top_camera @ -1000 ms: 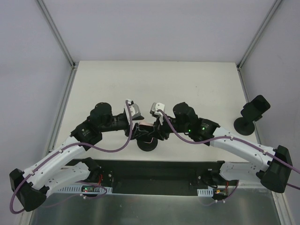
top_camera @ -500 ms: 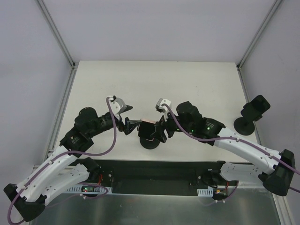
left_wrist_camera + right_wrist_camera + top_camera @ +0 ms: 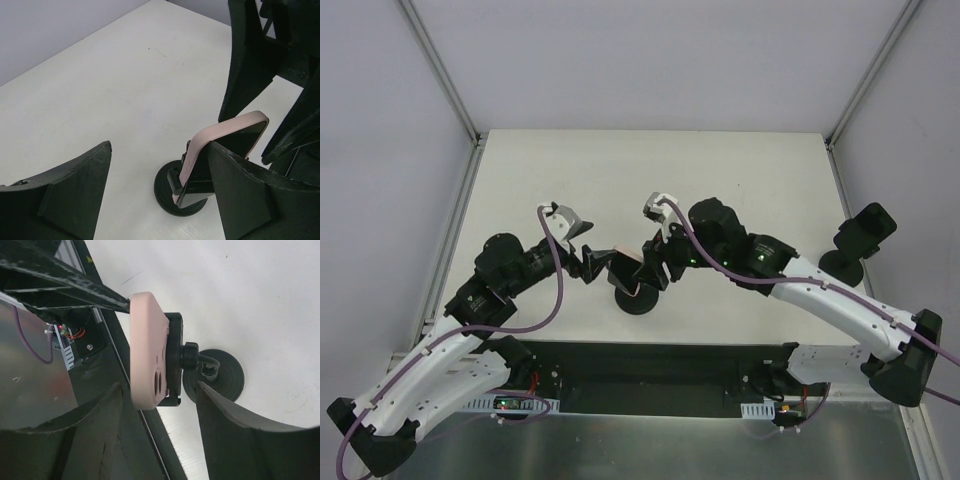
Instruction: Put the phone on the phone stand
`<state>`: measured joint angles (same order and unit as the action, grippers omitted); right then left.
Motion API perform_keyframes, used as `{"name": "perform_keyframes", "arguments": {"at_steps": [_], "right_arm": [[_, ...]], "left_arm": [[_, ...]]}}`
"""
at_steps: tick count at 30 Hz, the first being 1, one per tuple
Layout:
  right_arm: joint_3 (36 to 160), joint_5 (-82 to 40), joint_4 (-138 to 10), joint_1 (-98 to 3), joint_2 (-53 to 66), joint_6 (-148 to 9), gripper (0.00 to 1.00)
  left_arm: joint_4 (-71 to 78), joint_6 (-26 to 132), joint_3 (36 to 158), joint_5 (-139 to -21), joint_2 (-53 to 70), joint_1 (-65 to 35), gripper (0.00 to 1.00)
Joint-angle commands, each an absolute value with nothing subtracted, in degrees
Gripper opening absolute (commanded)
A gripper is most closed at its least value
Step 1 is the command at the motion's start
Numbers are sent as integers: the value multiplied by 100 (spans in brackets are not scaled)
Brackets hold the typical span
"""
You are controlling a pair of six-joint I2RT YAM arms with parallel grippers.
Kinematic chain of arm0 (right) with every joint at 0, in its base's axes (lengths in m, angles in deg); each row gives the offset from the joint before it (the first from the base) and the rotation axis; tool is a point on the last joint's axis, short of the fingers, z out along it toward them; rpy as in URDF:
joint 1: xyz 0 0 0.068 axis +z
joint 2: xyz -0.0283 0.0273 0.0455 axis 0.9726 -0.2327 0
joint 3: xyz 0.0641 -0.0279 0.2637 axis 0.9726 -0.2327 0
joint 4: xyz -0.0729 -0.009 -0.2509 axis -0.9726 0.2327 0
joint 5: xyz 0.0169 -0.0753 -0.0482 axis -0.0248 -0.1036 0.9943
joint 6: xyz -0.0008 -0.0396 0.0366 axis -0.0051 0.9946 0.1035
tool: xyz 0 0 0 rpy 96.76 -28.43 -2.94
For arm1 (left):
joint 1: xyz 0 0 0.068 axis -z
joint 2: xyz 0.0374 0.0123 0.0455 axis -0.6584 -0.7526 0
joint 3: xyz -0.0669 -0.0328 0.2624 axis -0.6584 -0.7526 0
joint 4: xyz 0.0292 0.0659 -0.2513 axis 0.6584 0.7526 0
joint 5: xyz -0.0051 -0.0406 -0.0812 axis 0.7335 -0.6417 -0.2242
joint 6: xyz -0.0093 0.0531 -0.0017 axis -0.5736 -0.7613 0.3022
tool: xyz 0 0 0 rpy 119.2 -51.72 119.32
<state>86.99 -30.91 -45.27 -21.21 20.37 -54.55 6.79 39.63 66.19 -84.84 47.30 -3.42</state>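
Phone in a soft pink case (image 3: 147, 347) sits tilted in the clip of the black round-foot stand (image 3: 225, 377).
The left gripper (image 3: 160, 155) and the right gripper (image 3: 159, 390) both have their jaws apart and hold nothing. One left finger may touch the phone's edge, but that is hard to tell. Each arm should pull back slowly and straight, so no finger knocks the phone.
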Motion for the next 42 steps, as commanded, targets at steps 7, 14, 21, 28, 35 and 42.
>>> {"name": "perform_keyframes", "arguments": {"at_steps": [7, 14, 21, 28, 35, 42], "right_arm": [[9485, -2836, -4275, -1854, 1433, -5679, 51], [9617, -2317, -4046, -1810, 1265, -5713, 23], [9881, -268, -3536, -1941, 1368, -5529, 0], [9652, -381, -3615, -4118, 2152, -4907, 0], [9950, -1848, -3931, -6867, 2065, -4009, 0], [10838, -2975, -4054, -8243, 1108, -3710, 0]], "left_arm": [[250, 3937, 6592, -8496, 5087, -391, 82], [259, 3937, 6566, -7993, 5263, -391, 82], [294, 3954, 6583, -7913, 5281, -383, 82], [302, 4050, 6609, -7984, 5290, -348, 81], [303, 4112, 6645, -8213, 5395, -242, 81], [303, 4157, 6645, -8319, 5562, -84, 81]]}}
